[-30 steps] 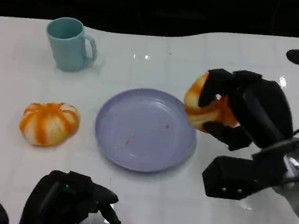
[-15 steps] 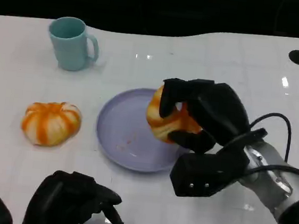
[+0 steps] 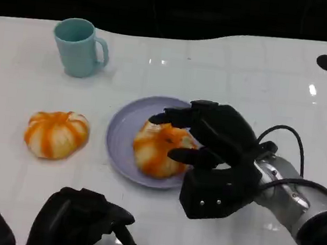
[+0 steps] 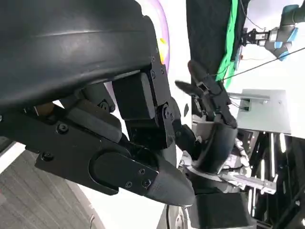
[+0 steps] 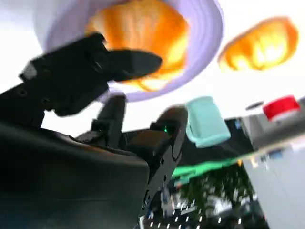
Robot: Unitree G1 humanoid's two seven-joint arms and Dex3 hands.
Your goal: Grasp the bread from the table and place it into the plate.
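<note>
Black fingers over bread on purple plate, second bread, teal mug

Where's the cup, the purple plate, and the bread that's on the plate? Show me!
cup (image 3: 76, 48), head view, on its side wall.
plate (image 3: 121, 133), head view, on its bare left part.
bread on the plate (image 3: 158, 148), head view, on its top.

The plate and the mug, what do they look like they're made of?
The plate looks like matte lilac plastic or melamine: thin rim, dull sheen, orange crumbs. The mug seems glazed ceramic or plastic, pale teal with a soft gloss and thick handle. Neither can be settled from looks alone.
</note>
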